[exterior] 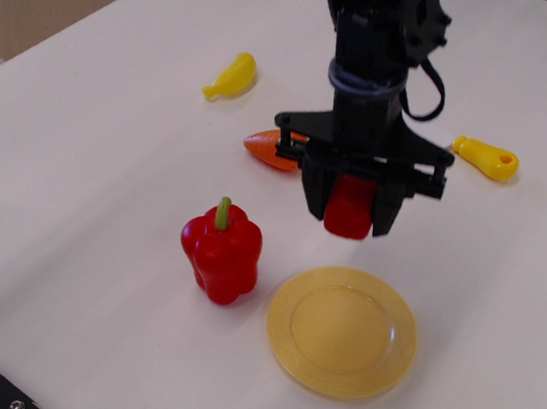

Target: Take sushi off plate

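Note:
My black gripper (pixel 350 215) hangs from above and is shut on the sushi (pixel 350 211), a small glossy red block held between the two fingers. The sushi hangs in the air, above and slightly behind the yellow plate (pixel 341 332). The plate lies flat on the white table with nothing on it. The upper part of the sushi is hidden between the fingers.
A red bell pepper (pixel 221 252) with a green stem stands just left of the plate. An orange carrot-like toy (pixel 264 149) lies behind the gripper, partly hidden. A yellow banana-like toy (pixel 232 76) lies at the back left and a yellow handle-shaped toy (pixel 487 158) at the right.

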### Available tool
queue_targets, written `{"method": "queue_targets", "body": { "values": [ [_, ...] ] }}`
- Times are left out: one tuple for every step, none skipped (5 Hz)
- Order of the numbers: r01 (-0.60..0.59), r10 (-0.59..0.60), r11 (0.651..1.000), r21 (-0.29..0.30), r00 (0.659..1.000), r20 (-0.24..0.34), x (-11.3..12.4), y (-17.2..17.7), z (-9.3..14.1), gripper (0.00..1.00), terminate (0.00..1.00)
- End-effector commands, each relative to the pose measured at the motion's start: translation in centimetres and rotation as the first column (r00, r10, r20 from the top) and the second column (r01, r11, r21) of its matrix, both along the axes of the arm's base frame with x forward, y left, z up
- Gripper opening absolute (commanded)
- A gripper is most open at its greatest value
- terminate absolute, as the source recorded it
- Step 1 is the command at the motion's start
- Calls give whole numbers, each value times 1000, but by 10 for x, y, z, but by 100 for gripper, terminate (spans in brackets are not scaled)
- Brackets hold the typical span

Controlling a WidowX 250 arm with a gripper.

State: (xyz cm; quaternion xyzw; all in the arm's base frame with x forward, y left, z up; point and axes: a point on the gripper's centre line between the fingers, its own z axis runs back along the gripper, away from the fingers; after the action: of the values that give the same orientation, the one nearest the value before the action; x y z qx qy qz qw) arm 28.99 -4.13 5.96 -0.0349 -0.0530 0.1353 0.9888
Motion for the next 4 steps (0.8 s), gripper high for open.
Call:
{"method": "queue_targets", "body": {
  "values": [
    [-107, 106, 994, 17, 993, 46, 10, 41, 12, 0, 0],
    [-177, 177, 984, 21, 984, 33, 2, 68, 8, 0, 0],
    [-225, 225, 974, 34, 974, 0, -7, 87, -3, 0, 0],
    [-251, 253, 967, 40, 967, -34, -17, 99, -16, 0, 0]
  ]
}}
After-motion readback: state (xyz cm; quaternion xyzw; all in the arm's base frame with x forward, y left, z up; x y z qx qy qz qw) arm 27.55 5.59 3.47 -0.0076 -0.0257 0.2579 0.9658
